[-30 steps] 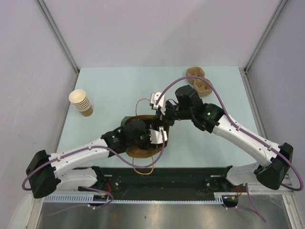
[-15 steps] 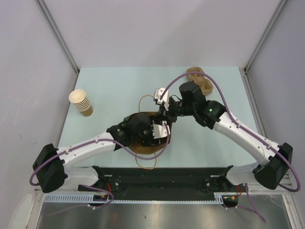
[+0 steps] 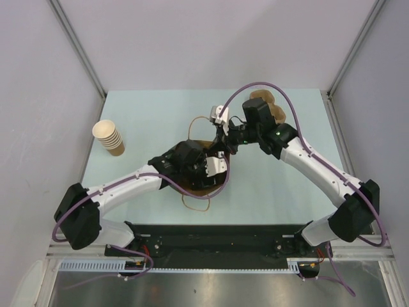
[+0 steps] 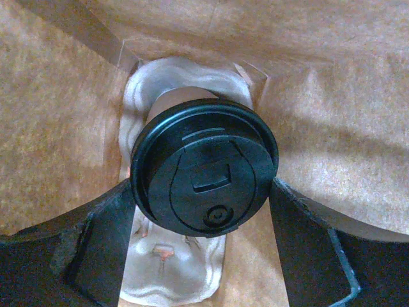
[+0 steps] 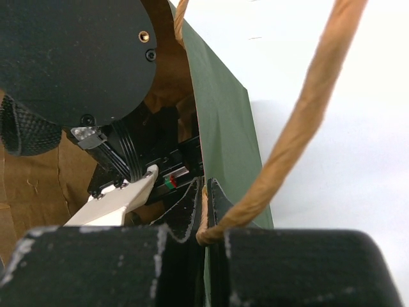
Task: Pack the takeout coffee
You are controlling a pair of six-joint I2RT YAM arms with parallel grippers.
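Note:
The takeout coffee (image 4: 204,169), a brown paper cup under a round black lid, sits deep inside the brown paper bag (image 4: 64,115). My left gripper (image 4: 203,192) reaches into the bag and its two fingers press on either side of the lid. From above, the left gripper (image 3: 214,167) is buried in the bag (image 3: 192,187), which lies at mid-table, and the cup is hidden there. My right gripper (image 5: 206,192) is shut on the bag's rim where the twine handle (image 5: 307,109) joins it. In the top view the right gripper (image 3: 223,137) is at the bag's far edge.
A stack of pale lidless cups (image 3: 108,137) stands at the left of the table. A brown moulded cup carrier (image 3: 271,109) lies at the far right, behind the right arm. The bag's other handle loop (image 3: 195,204) trails toward the near edge.
The left arm has pushed farther up the table, deeper into the bag. The right gripper has moved away from the bases with the bag's rim, and the bag has shifted with them.

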